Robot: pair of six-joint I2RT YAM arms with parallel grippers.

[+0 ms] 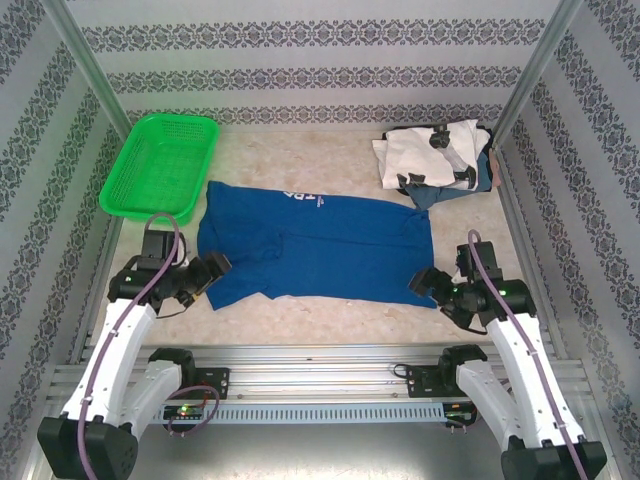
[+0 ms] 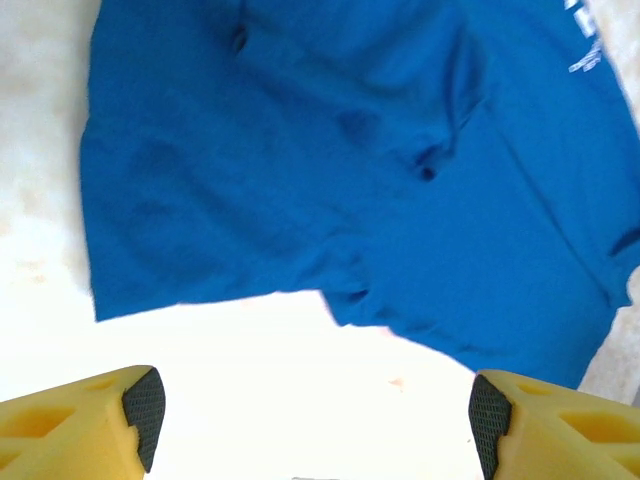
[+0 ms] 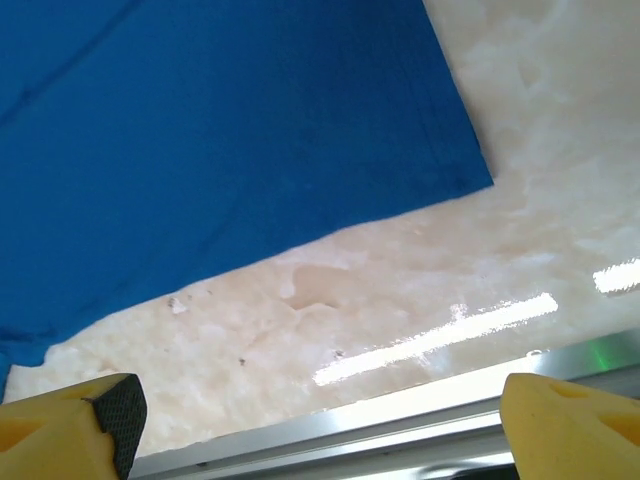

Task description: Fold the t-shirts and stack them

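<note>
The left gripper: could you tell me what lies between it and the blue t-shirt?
Only bare pale table separates the open left gripper from the blue t-shirt, as the left wrist view shows.

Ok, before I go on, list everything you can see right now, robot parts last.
blue t-shirt: one, royal blue with white lettering, spread flat mid-table
white t-shirt: one, white with black marks, top of the pile in the far right corner
grey-blue cloth: count unclear, bluish grey, under the white t-shirt in the same pile
basket: one, green mesh plastic, far left corner, nothing visible inside
table: one, pale marbled top, under everything
rail: one, silver metal, along the near edge
left tool: one, yellow fingers with black pads, open, holding nothing, at the blue t-shirt's near left corner
right tool: one, same colours, open, holding nothing, at the shirt's near right corner
</note>
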